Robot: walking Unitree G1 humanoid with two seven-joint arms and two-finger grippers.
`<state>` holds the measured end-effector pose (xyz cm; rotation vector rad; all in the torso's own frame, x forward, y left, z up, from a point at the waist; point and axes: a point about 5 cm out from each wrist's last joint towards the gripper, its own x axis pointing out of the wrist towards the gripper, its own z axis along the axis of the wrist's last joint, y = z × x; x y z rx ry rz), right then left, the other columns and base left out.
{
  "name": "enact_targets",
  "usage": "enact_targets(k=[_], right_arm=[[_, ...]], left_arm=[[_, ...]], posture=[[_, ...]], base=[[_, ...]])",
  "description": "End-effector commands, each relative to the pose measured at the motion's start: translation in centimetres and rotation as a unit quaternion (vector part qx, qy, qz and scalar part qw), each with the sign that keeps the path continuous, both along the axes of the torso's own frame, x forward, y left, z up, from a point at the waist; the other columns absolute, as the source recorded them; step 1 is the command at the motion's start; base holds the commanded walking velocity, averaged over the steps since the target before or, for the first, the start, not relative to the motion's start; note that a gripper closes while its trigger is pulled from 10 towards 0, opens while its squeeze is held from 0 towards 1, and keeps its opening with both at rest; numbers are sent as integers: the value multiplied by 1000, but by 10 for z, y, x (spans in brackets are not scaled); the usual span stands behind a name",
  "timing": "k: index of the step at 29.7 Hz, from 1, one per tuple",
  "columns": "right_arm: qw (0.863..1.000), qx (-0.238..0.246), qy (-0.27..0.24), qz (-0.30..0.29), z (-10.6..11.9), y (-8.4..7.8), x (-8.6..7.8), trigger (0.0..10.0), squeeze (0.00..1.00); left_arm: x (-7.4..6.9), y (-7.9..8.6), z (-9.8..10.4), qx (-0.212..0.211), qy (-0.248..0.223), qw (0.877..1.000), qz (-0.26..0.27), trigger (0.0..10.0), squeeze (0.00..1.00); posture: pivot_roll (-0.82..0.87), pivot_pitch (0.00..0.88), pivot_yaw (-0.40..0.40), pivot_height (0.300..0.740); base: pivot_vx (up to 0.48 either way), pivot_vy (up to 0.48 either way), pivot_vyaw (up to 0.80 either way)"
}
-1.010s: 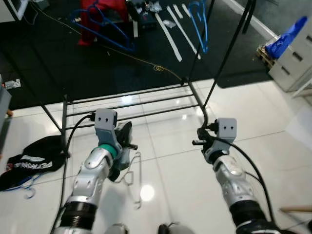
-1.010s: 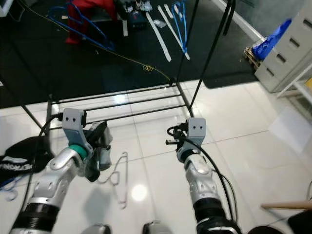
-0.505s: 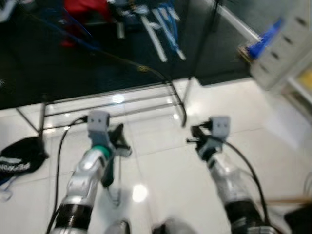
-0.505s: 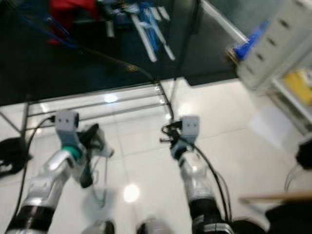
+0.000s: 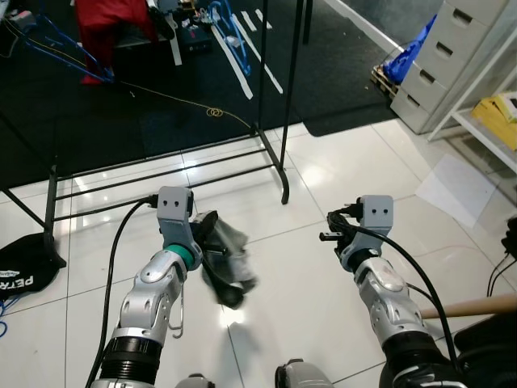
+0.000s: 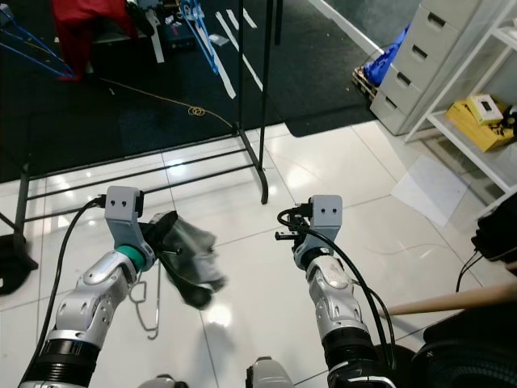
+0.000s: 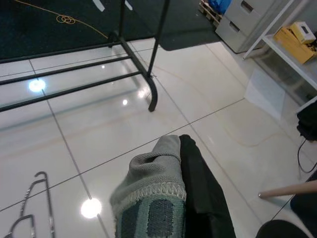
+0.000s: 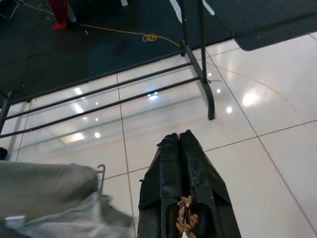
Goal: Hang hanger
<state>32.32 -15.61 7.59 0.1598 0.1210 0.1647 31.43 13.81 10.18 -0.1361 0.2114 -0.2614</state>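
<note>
Bright overhead light falls on the glossy white tile floor, which throws back small hot spots of glare, one just in front of the robot and more between the bars of the black rack. The dark carpet at the far edge stays dim and swallows detail. The head views are mostly sharp, though the grey cloth is smeared by blur
</note>
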Motion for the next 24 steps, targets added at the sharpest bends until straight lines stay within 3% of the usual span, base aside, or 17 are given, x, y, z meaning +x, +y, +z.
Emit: enact_targets(k=[1,8,14,24], right_arm=[[1000,6,11,4,-5,5,-3,10000,0],[1000,6,12,0,-5,3,-3,10000,0],[1000,12,7,-4,-4,3,-4,10000,0],[1000,14,3,-9,-3,2,-3,10000,0]], left_arm=[[-2,4,-6,14,15,1000,-1,10000,0],[-4,-3,-4,33,5,999,-29,10000,0],[-2,0,-1,43,-14,999,-17,10000,0],[-1,-3,7,24,-39,998,-39,10000,0]], posture=[[-27,86,20,740],[-26,93,22,740],[-29,99,26,740],[-28,103,32,740]], base=[[0,0,0],[0,0,0],[0,0,0],[0,0,0]])
